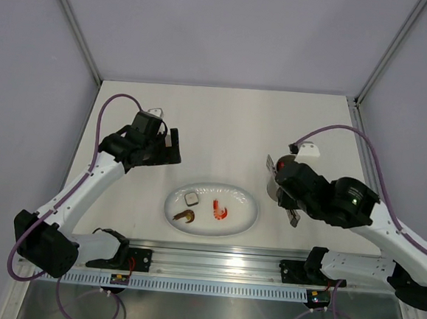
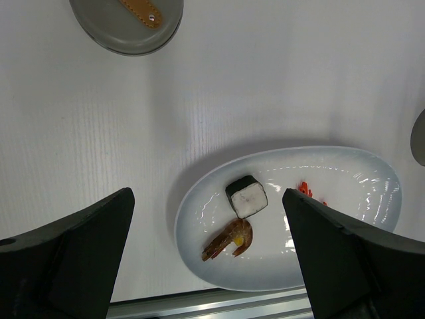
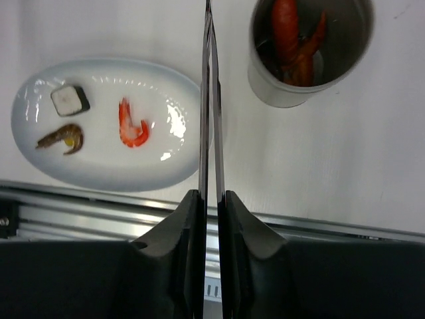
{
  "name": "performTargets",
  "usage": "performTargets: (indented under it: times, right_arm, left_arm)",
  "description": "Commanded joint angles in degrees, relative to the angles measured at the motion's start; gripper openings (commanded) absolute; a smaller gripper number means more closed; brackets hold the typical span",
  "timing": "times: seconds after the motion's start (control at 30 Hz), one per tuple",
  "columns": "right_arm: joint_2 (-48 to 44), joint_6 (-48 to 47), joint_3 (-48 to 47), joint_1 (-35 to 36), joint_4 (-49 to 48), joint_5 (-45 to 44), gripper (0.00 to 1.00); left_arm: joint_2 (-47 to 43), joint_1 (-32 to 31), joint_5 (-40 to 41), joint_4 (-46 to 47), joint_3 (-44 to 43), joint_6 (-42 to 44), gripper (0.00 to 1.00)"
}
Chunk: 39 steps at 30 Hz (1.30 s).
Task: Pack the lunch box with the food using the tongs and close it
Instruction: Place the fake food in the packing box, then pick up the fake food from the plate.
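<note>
I have the right gripper [image 3: 211, 199] clenched on the tongs [image 3: 208, 100], their arms squeezed together. Just right of the plate [image 3: 99, 178], the lunch box [image 3: 275, 93] holds 1 red lobster piece [image 3: 292, 40]. 3 bits of food [image 3: 133, 124] on the plate are yet to pack. The lid [image 2: 109, 33] lies off, beyond the plate's left. The left gripper [image 1: 174, 147] is released and empty.

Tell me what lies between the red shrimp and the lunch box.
In the right wrist view, the tongs, squeezed shut, cross that stretch above the plate's rim.
</note>
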State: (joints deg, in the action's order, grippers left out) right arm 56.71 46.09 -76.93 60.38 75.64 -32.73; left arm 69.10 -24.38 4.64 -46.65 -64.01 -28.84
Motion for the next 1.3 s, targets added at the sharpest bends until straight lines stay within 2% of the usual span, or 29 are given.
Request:
performTargets:
  times: [0.0,0.1,0.2,0.37,0.43,0.87,1.27]
  right_arm:
    - [6.12,-10.22,0.28,0.70,-7.08,11.10,0.11]
    - [10.43,-11.02,1.16,4.56,-8.83,11.90,0.14]
    - [13.51,-10.93,2.04,6.41,-10.42,13.30,0.20]
    - [16.50,-10.67,3.71,7.73,-13.05,16.55,0.37]
    - [17.55,-10.49,4.15,8.52,-14.45,17.26,0.40]
    - [25.47,-10.84,3.89,11.25,-18.77,21.21,0.47]
    - [30.48,-10.49,1.52,13.62,-15.34,17.62,0.50]
  left_arm:
    - [-1.60,0.30,-0.60,1.57,-0.59,-0.43,0.99]
    - [-1.69,0.30,-0.25,1.22,-0.77,-0.25,0.99]
    - [-1.69,0.30,0.10,1.04,-0.68,-0.08,0.99]
    - [-1.60,0.30,-0.07,1.21,-0.59,-0.08,0.99]
    - [-1.60,0.21,-0.16,1.30,-0.50,-0.08,0.99]
    - [-2.04,0.30,0.36,1.22,0.11,0.10,0.99]
    - [-2.22,0.30,0.45,1.22,0.46,0.10,0.99]
